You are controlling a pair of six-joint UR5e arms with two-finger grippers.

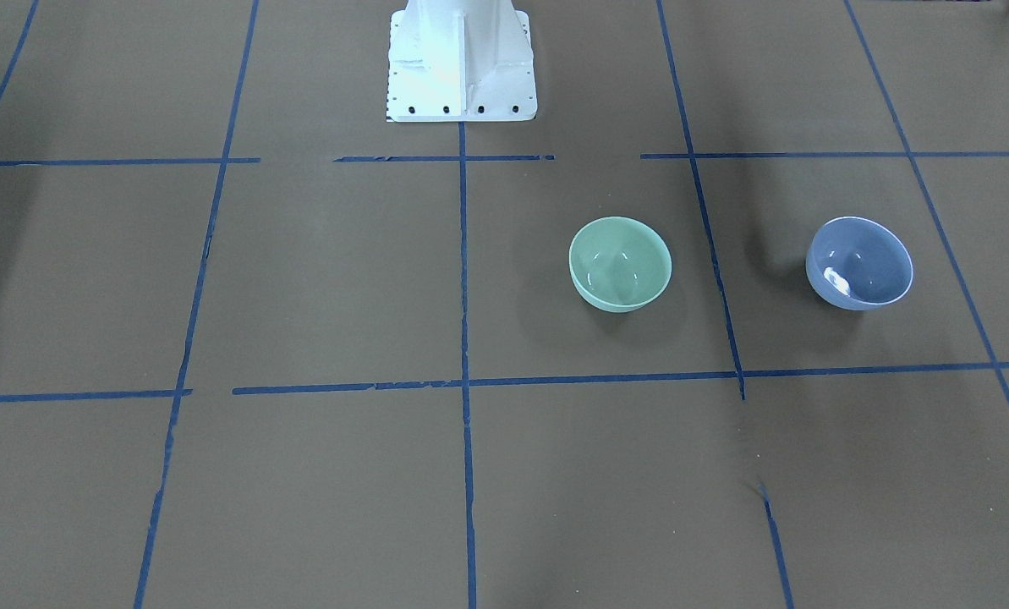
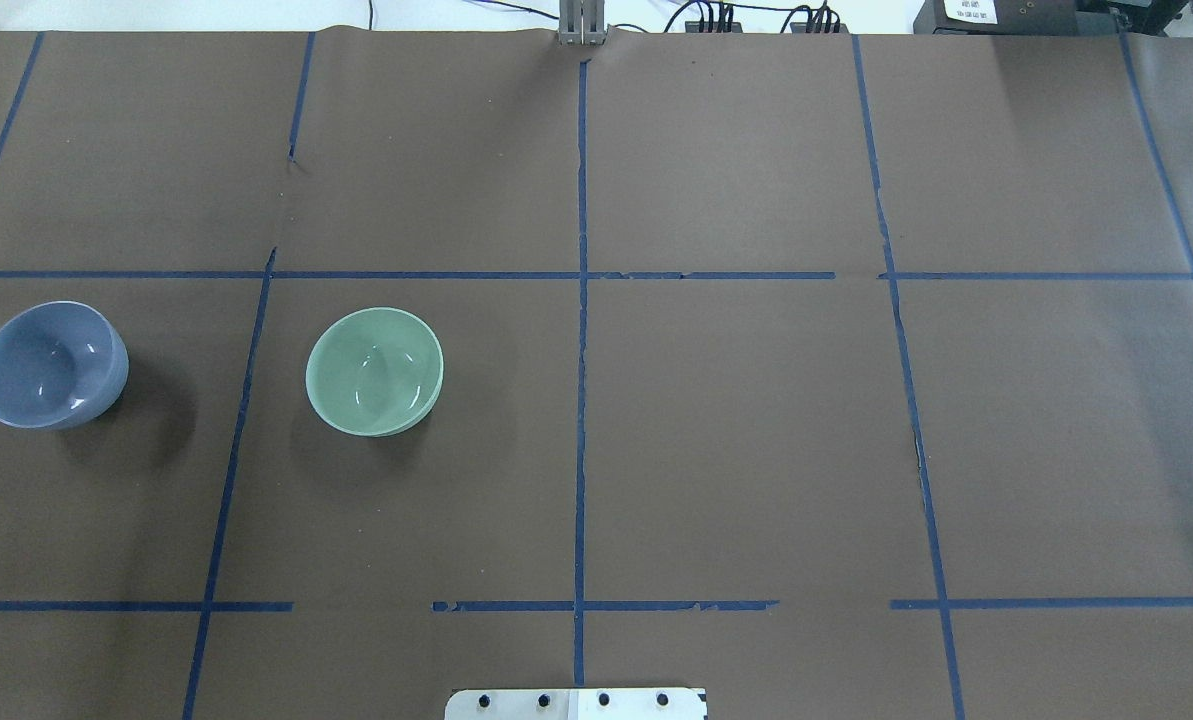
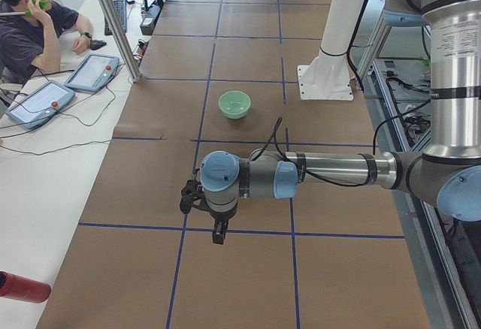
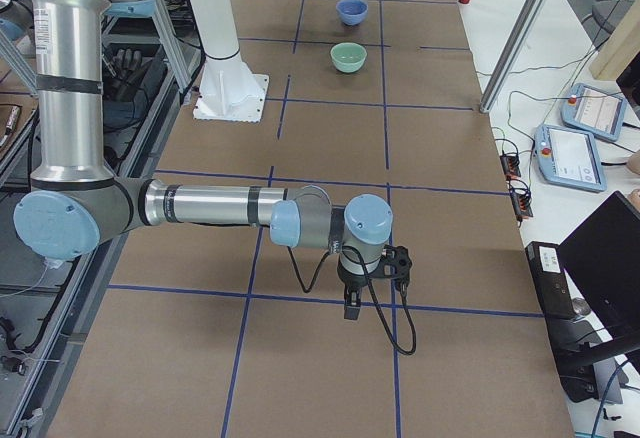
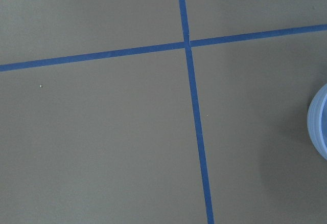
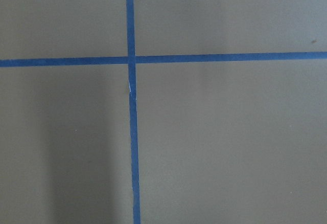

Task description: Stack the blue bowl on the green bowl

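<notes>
— Where do your bowls sit?
— Overhead, the blue bowl (image 2: 51, 365) is far left on the bench (image 2: 756, 420); the green bowl (image 2: 374, 371) is right of it, apart.
— Wide or narrow?
— You cannot tell for the left gripper (image 3: 218, 233) or the right gripper (image 4: 353, 308).

blue bowl (image 2: 51, 365): showing glossy periwinkle blue, plain
green bowl (image 2: 374, 371): showing glossy pale mint green, plain
desk (image 2: 746, 430): showing matte brown, being crossed by a blue tape grid (image 2: 581, 400)

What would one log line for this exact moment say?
stage: stack not started | blue bowl: on table, apart from green bowl | both bowls: robot's left side | left gripper: state unclear | right gripper: state unclear
</notes>
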